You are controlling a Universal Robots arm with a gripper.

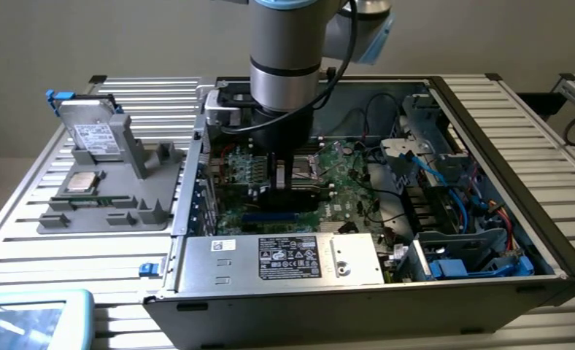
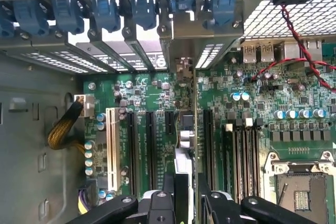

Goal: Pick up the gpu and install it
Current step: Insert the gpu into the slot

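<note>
**End effector** [image 2: 185, 178]: lowered into the open computer case [image 1: 385, 288], pinching the gpu [image 2: 185, 142] edge-on between its fingers [image 2: 168, 182].

**Gpu**: directly below the end effector, upright. Its long axis runs parallel to the black expansion slots [image 2: 149, 145] of the motherboard [image 2: 142, 93], toward the rear bracket openings. Whether it touches a slot cannot be told.

**Case contents**: motherboard, power supply [image 1: 287, 259], cabling.

**Grey tray** [image 1: 103, 219], on the counter [image 1: 25, 248] at the exterior view's left: hard drive [image 1: 95, 135] standing, processor [image 1: 81, 182] lying flat.
</note>
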